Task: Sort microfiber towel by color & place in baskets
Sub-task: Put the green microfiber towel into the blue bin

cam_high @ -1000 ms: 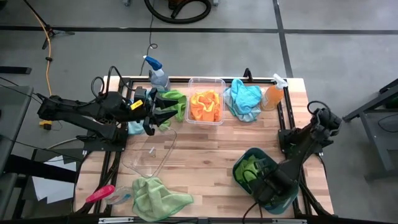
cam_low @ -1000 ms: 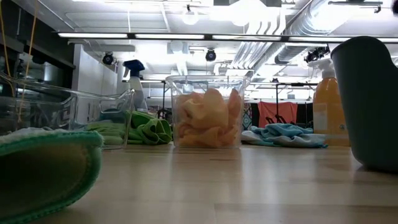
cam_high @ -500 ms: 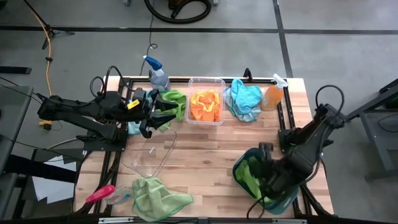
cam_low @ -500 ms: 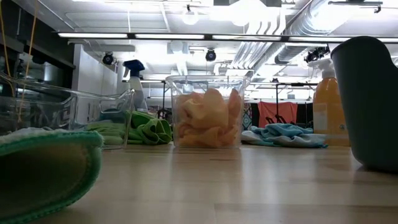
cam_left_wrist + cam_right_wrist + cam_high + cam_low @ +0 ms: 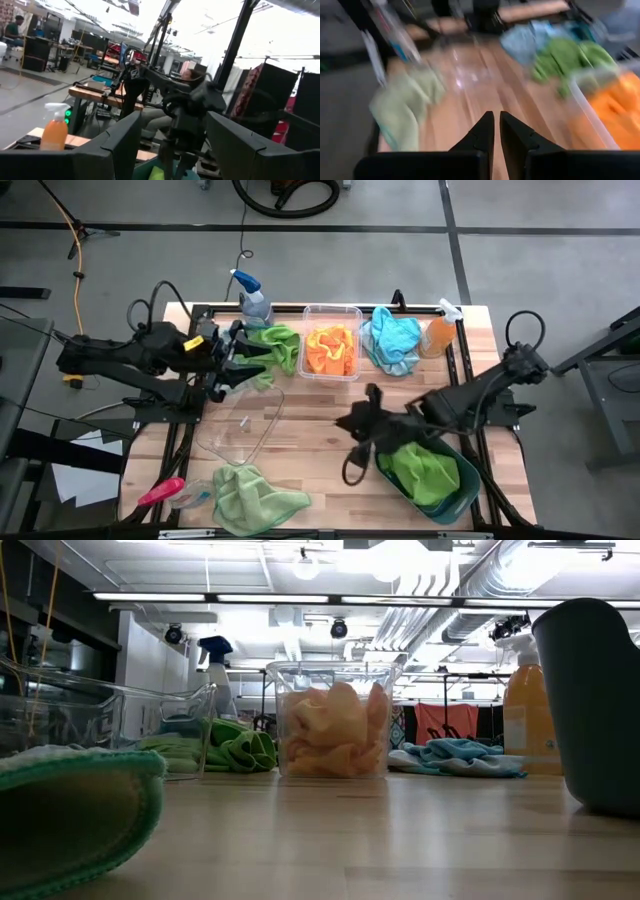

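The right hand [image 5: 352, 423], clenched and empty, hovers mid-tabletop beside the dark teal plastic basin [image 5: 462, 492] collecting lime green fuzzy cloths [image 5: 422, 468].

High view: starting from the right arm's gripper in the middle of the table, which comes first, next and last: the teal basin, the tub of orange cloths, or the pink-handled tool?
From the right gripper, fingers nearly shut:
1. The dark teal basin, just beside it toward the table's right front, with a green towel inside.
2. The clear tub holding orange towels, at the far edge, middle.
3. The pink-handled tool, at the near left corner.
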Controlling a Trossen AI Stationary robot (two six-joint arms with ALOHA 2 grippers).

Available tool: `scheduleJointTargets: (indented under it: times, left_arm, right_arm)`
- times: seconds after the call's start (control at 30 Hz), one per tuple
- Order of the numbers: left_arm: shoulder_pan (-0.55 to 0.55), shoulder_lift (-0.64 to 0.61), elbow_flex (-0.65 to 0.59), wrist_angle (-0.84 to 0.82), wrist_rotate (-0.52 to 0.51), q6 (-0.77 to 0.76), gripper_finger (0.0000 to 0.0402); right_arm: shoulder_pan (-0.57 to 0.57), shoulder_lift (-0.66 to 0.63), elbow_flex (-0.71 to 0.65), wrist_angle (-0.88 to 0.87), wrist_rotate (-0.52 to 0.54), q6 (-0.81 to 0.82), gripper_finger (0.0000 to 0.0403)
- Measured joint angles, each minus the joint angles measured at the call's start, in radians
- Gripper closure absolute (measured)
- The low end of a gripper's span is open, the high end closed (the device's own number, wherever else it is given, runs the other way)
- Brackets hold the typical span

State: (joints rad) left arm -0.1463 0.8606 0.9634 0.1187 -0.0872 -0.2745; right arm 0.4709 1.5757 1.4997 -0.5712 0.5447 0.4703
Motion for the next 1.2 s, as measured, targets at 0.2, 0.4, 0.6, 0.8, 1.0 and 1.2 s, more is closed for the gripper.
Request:
scheduleJointTargets:
  times: [0.2,0.4,0.6,0.8,1.0,1.2]
  left_arm:
    - [0.000,-0.062,0.000,-0.085,-0.004,0.025,0.0193]
    - [0.000,-0.077,0.000,-0.109,-0.006,0.086,0.0193]
    - [-0.001,-0.052,0.000,-0.130,-0.091,0.104,0.0193]
    - [0.000,0.004,0.000,-0.118,-0.110,0.094,0.0193]
    - [0.000,0.071,-0.001,-0.065,-0.111,0.015,0.0193]
    - [-0.008,0.123,-0.001,0.057,-0.123,-0.020,0.0193]
  right_arm:
    - [-0.108,0.000,-0.024,0.257,-0.007,-0.119,0.0383]
    - [-0.195,0.000,-0.025,0.439,-0.186,-0.195,0.0398]
    - [-0.230,-0.003,-0.025,0.445,-0.311,-0.209,0.0401]
    - [-0.236,-0.067,-0.026,0.307,-0.318,-0.263,0.0402]
    - [-0.226,-0.200,-0.025,0.086,-0.317,-0.296,0.0402]
    - [-0.208,-0.296,-0.025,0.000,-0.318,-0.372,0.0403]
